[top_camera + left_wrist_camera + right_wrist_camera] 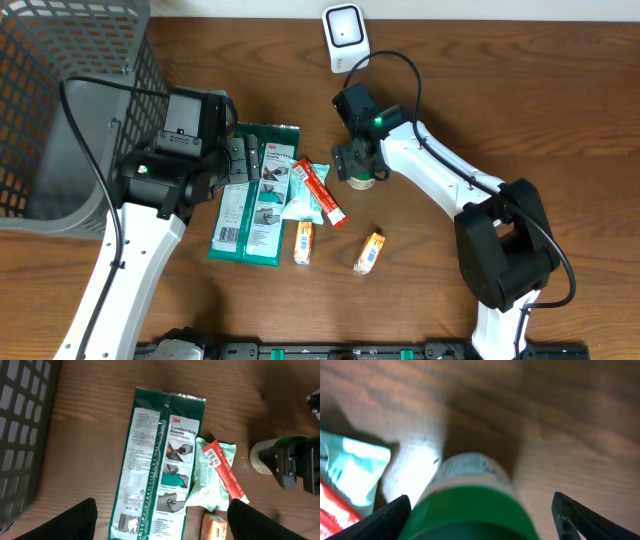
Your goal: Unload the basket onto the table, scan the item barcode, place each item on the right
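Bottle (470, 487), nearly hidden overhead, shows wrist-side loose between parted right fingers (592, 517); left fingers (65, 522) spread, empty.

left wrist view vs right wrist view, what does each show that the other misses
Only left wrist: the glove pack, the grey basket and an orange box. Only right wrist: nothing extra, just the bottle close up between its own open fingers. Both: that bottle, the pale green pouch, the red stick and the wooden table.
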